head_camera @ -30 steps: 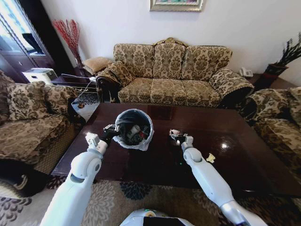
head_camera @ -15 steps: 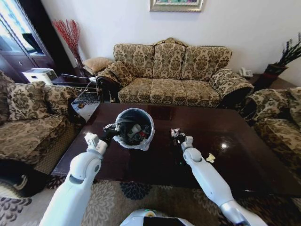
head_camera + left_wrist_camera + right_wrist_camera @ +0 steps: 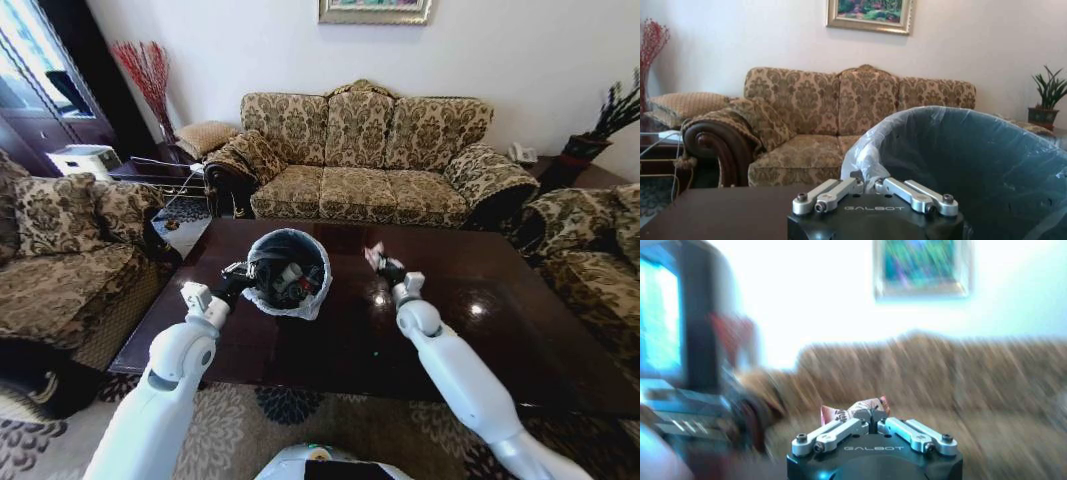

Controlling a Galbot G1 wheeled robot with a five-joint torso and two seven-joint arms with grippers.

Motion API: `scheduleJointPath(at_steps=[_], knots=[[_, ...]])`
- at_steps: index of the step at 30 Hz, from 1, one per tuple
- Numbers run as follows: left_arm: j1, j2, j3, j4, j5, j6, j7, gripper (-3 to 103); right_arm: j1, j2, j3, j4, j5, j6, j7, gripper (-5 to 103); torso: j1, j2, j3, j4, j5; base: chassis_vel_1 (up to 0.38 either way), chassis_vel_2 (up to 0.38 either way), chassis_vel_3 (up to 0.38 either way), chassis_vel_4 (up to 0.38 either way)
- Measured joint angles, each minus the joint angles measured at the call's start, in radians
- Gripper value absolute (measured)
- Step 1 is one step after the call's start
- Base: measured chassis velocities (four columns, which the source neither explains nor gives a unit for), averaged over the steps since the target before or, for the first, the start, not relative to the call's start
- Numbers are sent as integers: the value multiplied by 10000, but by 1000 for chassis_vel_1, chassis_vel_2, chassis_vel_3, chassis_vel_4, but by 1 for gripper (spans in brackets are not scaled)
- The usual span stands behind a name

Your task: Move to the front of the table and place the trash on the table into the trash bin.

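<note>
Head view: the right gripper (image 3: pixel 377 257) hangs above the table (image 3: pixel 520 340), its fingers drawn together on a small crumpled wrapper (image 3: pixel 374 252) of whitish and reddish material. The scrap sticks out just past the fingertips, clear of the tabletop. The trash bin (image 3: pixel 287 272) stands on the table beside these fingers, toward the robot's left and apart from them, with its whitish liner folded over the rim and several bits of rubbish already lying inside.

The left gripper (image 3: pixel 240 275) sits at the near-left side of the bin, its fingers closed on the rim and liner.

In the right wrist view the right gripper (image 3: pixel 867 416) has both fingers (image 3: pixel 840 428) pressed inward, with the wrapper (image 3: pixel 855 410) pinched between their tips and poking out beyond them; the sofa (image 3: pixel 960 370) behind is blurred.

In the left wrist view the left gripper (image 3: pixel 870 183) has its fingers (image 3: pixel 830 192) close together, their tips meeting the bunched liner at the bin's edge. The bin (image 3: pixel 980 165) rises directly beyond the fingertips, its dark inner wall open to the camera. The sofa (image 3: pixel 820 115) stands farther back.
</note>
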State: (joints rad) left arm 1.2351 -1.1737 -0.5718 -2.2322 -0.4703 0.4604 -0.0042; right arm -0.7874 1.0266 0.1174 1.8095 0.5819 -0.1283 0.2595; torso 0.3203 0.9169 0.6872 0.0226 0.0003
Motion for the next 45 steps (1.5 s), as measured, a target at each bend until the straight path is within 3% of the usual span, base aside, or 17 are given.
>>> scheduleJointPath(at_steps=[3, 11, 15, 20, 25, 28, 30, 33, 36, 40, 44, 45], knots=[[43, 1, 161, 23, 38, 0, 11, 3, 759, -906, -183, 2268, 800, -460, 13, 0, -1, 1, -1, 0, -4, 0, 0, 0, 0], [93, -97, 408, -12, 182, 2, 15, 3, 1939, -2515, -1053, 5174, 3316, -1310, -92, 0, 0, 1, -1, 0, -6, 0, 0, 0, 0], [91, -100, 410, -47, 193, 1, 15, 3, 1273, -2914, -1697, 5900, 3263, -1455, -382, 0, -2, 1, -2, -4, -4, 0, 0, 0, 0], [34, -112, 458, -122, 208, 2, 16, 3, 1177, -2877, -2231, 5726, 2771, -1662, -658, -1, -1, 0, -1, -1, -3, 0, 0, 0, 0], [97, -156, 452, -269, 228, 32, 31, 3, 1441, -2657, -2323, 5455, 2945, -2095, -661, 15, 1, 0, 0, 0, -2, 0, 0, 0, 0], [124, -189, 414, -270, 268, 42, 37, 3, 1480, -2546, -2498, 5433, 2977, -2159, -661, 31, 0, 0, 0, 0, -3, 0, 0, 0, 0], [118, -202, 414, -270, 270, 45, 40, 3, 1487, -2509, -2541, 5401, 2944, -2159, -661, 31, 0, 0, -1, 0, -4, 0, 0, 0, 0], [107, -232, 384, -270, 272, 52, 43, 3, 1517, -2429, -2434, 5199, 2712, -2066, -585, 47, 0, 0, 0, 0, -3, 0, 0, 0, 0], [118, -236, 363, -270, 273, 53, 44, 3, 1517, -2430, -2339, 5159, 2684, -2016, -494, 52, 1, 0, 0, 0, -3, 0, 0, 0, 0], [225, -212, 104, -289, 265, 47, 35, 3, 936, -2558, -1621, 4736, 2013, -1786, 763, 74, 0, 0, 0, -3, -5, 0, 0, 0, 0], [530, -278, -189, -530, 304, 3, -1, 3, 433, -2387, -1378, 4301, 1412, -1907, 1282, 85, 0, 0, 0, 0, -4, 0, 0, 0, 0], [647, -324, -273, -647, 326, -24, -31, 3, 47, -2260, -1090, 4138, 1158, -2046, 1330, 90, 1, 0, 0, 11, 0, 0, 0, 0, 0]])
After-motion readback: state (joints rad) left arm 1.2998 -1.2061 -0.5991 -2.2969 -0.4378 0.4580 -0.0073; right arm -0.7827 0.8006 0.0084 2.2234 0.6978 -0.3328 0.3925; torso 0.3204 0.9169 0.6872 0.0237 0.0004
